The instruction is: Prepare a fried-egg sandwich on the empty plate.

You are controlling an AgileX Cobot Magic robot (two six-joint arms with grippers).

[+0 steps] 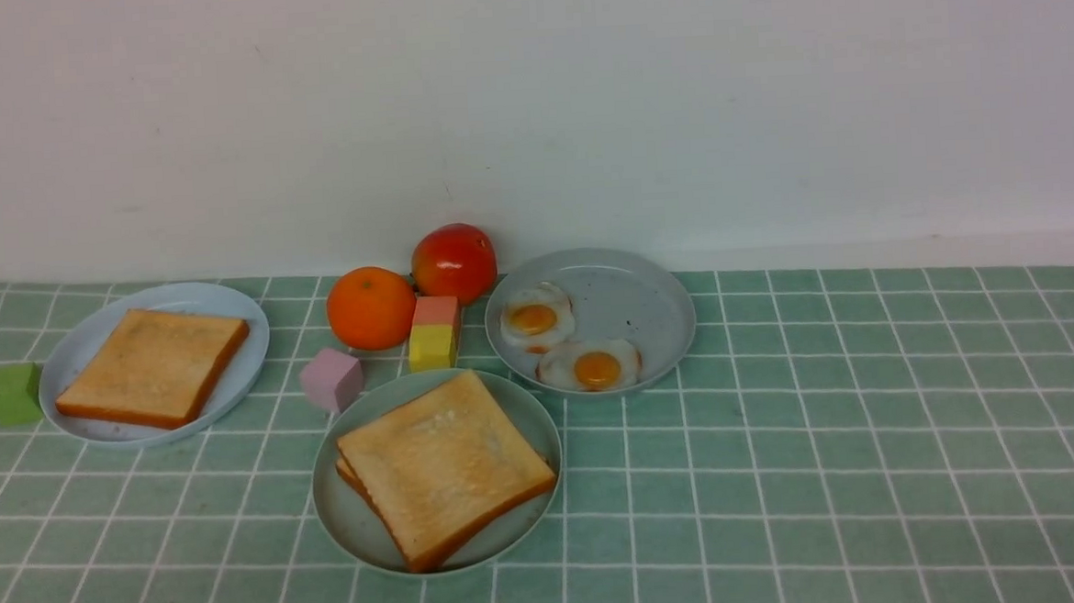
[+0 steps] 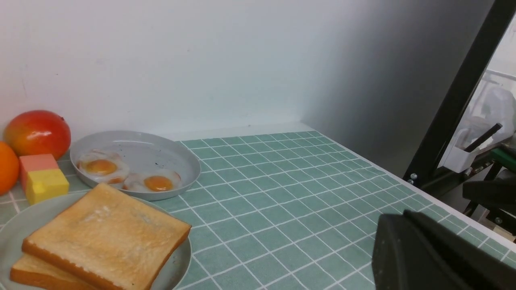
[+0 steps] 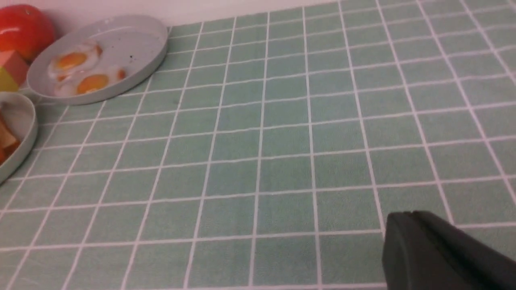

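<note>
From my remote station I find the mint-green plate at the near centre of the green tiled cloth, carrying two toast slices stacked one on the other, the upper turned slightly so that a corner of the lower shows at its left edge. No egg is visible between or upon them from any view. Just behind and to the right, the grey speckled plate holds two fried eggs, side by side on its left and near portions. A third toast slice lies alone on the light-blue plate at far left, with a green block just beside that plate. Between the plates stand an orange, a red-yellow mango, a pink block and a pink-and-yellow block. Neither arm appears in the front view. I see the left gripper and the right gripper only as dark bodies at their cameras' edges; both have their fingers pressed together, gripping nothing, clear of all plates.
</note>
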